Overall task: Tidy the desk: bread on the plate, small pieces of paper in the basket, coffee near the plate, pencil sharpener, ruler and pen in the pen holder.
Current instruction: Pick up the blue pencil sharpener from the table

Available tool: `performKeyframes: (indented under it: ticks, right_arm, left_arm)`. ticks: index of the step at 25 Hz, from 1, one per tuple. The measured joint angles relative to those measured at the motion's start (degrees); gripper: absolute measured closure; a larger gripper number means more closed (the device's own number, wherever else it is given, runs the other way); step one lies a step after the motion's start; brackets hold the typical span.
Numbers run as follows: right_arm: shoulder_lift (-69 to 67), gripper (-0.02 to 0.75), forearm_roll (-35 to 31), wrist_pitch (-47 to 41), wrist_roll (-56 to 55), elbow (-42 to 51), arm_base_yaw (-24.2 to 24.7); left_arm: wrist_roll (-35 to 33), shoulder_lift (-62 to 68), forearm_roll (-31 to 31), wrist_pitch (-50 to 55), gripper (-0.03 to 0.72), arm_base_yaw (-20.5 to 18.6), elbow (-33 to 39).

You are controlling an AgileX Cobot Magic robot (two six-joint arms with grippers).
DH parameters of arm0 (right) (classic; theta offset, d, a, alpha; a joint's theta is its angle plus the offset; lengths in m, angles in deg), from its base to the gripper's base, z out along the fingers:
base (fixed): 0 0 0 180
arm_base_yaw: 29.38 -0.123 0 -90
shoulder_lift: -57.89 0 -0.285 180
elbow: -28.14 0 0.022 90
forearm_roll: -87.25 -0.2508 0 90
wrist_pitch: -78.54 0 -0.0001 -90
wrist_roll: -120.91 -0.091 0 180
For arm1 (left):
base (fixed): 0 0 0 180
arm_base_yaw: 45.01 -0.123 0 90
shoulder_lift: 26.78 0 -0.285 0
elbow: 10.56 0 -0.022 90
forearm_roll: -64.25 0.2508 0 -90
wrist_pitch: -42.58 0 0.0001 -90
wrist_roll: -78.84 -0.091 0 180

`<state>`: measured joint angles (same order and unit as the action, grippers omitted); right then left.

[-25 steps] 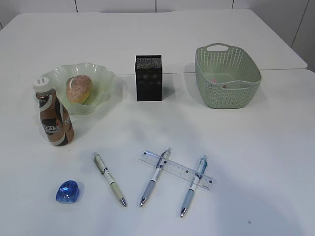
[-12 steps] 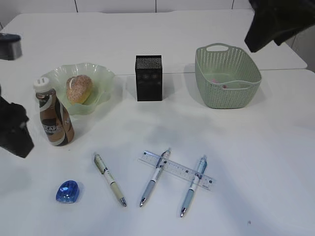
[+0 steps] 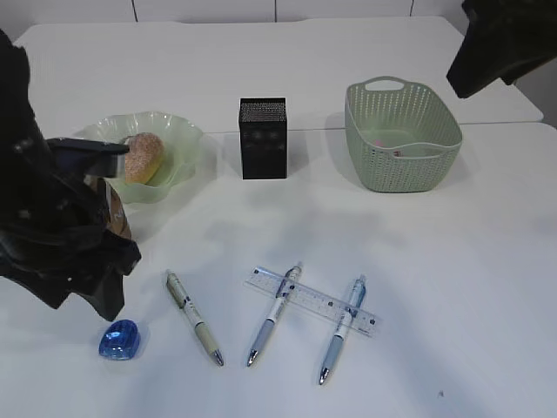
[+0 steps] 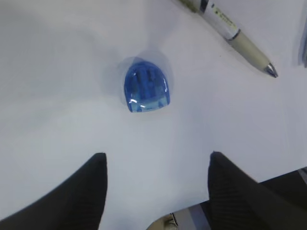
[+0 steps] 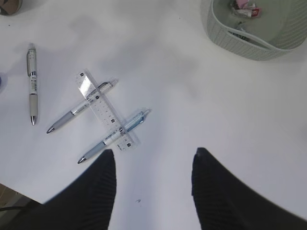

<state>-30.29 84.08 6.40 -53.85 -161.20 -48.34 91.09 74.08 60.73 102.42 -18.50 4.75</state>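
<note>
Item: blue sharpener (image 4: 146,90), upper-centre of left wrist view. Left gripper (image 4: 156,189) wide, empty, above it. Right gripper (image 5: 152,184) part open, empty. Risk: smooth rounded shell may squirt from closing jaws toward nearby pen (image 4: 230,33).

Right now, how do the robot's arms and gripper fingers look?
Both arms are black and bulky, with matte angular covers. The left gripper and right gripper have broad black fingers with fine ribbed texture, tapering to blunt tips. No markings are visible.

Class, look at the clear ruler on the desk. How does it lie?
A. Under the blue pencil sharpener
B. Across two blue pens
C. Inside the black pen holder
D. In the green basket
B: the ruler lies across two blue pens, as the right wrist view also shows.
</note>
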Motion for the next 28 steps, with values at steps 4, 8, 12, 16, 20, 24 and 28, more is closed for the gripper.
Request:
performKeyframes:
  ticks: [4, 8, 12, 16, 20, 24, 28]
  right_arm:
    - [0.09, 0.328, 0.0, 0.0, 0.41, 0.0, 0.0]
    - [0.09, 0.328, 0.0, 0.0, 0.55, 0.0, 0.0]
    - [0.09, 0.328, 0.0, 0.0, 0.55, 0.0, 0.0]
    - [0.09, 0.328, 0.0, 0.0, 0.59, 0.0, 0.0]
    - [0.09, 0.328, 0.0, 0.0, 0.68, 0.0, 0.0]
    - [0.09, 0.328, 0.0, 0.0, 0.68, 0.0, 0.0]
    - [0.09, 0.328, 0.0, 0.0, 0.68, 0.0, 0.0]
  left_arm:
    - [0.09, 3.79, -1.06, -1.92, 0.22, 0.0, 0.0]
    - [0.09, 6.86, -1.13, -3.38, 0.22, 0.0, 0.0]
    - [0.09, 9.47, -1.13, -4.02, 0.219, 0.0, -0.02]
    - [0.09, 10.57, -0.91, -6.4, 0.219, 0.04, -0.12]
    - [0.12, 11.19, -0.46, -7.93, 0.219, 0.04, -0.12]
    - [0.12, 12.36, -0.46, -8.27, 0.218, 0.04, -0.12]
    - [0.12, 14.22, -0.46, -8.31, 0.218, 0.04, -0.12]
